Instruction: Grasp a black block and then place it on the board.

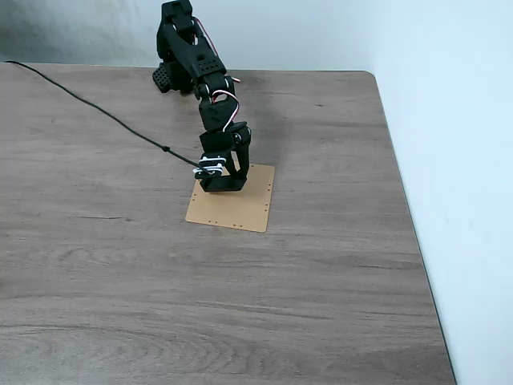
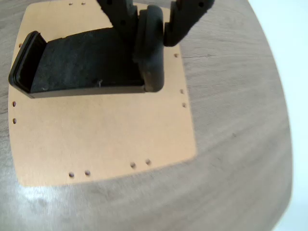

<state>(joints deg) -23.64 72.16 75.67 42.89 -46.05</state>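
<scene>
- Straddling the right raised end of the block (image 2: 82,67) with the 2 fingers (image 2: 187,19) of the gripper (image 2: 149,33); cannot tell from the wrist view whether still pinching or already slack, with 1 finger pressed against the end and the other just beside it.
- Lying flat on the board (image 2: 106,134), toward its far edge in the wrist view, with the long axis running across the sheet; in the fixed view, sitting under the gripper (image 1: 220,180) on the upper part of the board (image 1: 240,208).
- Judged nearly done: only letting go and backing away left.
- Risk 1: lifting before the fingers spread wide enough, so catching the raised end and dragging or tipping the block (image 1: 223,186).
- Risk 2: opening unevenly, so shoving the block sideways with the touching finger, toward the near right edge of the board and onto the table (image 2: 231,144).
- Risk 3: pressing down while retreating, so sliding the thin, unfastened-looking board itself across the smooth wood.
- Risk 4, minor: snagging the cable (image 1: 96,108) trailing across the table to the wrist, so jerking the arm during the retreat.
</scene>
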